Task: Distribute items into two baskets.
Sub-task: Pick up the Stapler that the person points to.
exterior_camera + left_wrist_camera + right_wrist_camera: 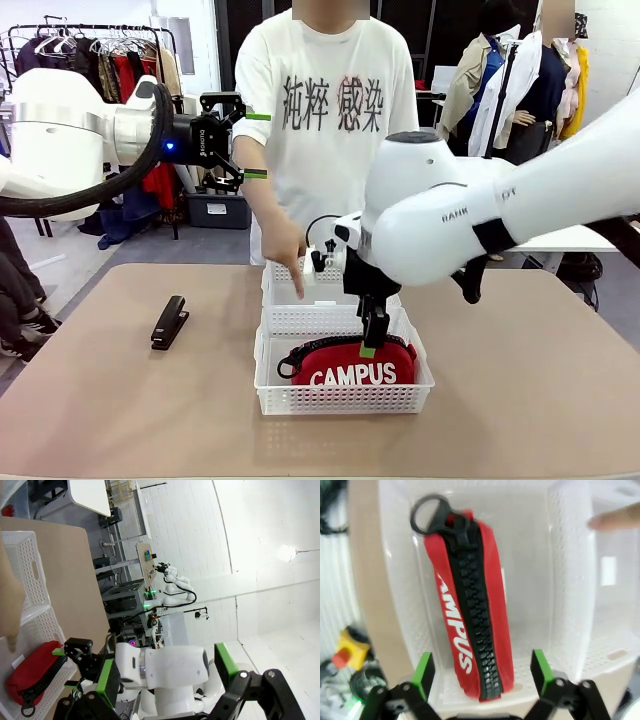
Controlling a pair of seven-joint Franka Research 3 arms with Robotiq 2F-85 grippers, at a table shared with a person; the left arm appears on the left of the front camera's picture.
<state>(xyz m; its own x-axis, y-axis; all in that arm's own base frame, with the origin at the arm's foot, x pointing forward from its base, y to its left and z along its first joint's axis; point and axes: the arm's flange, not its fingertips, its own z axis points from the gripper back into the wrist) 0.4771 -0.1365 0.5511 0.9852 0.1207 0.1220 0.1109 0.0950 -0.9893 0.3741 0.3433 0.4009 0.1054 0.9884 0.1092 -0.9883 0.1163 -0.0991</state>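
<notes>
The red "CAMPUS" pouch (352, 366) lies zipper-up in the near basket (340, 400). Just above its top edge hangs my right gripper (368, 345), open. In the right wrist view its green-padded fingers (424, 672) straddle the pouch (470, 605) without touching it. The far basket (283, 272) stands right behind the near one, and a person's finger (297, 288) points down into it. The black stapler (170, 322) rests on the table to the left. My left gripper (240, 145) is raised high at the left, open and holding nothing.
The person stands at the far edge behind the baskets. A white label (609, 570) lies in the far basket (615, 605). Bare tabletop (530, 380) stretches right of the baskets and around the stapler. A yellow and red button (349, 649) sits off the table.
</notes>
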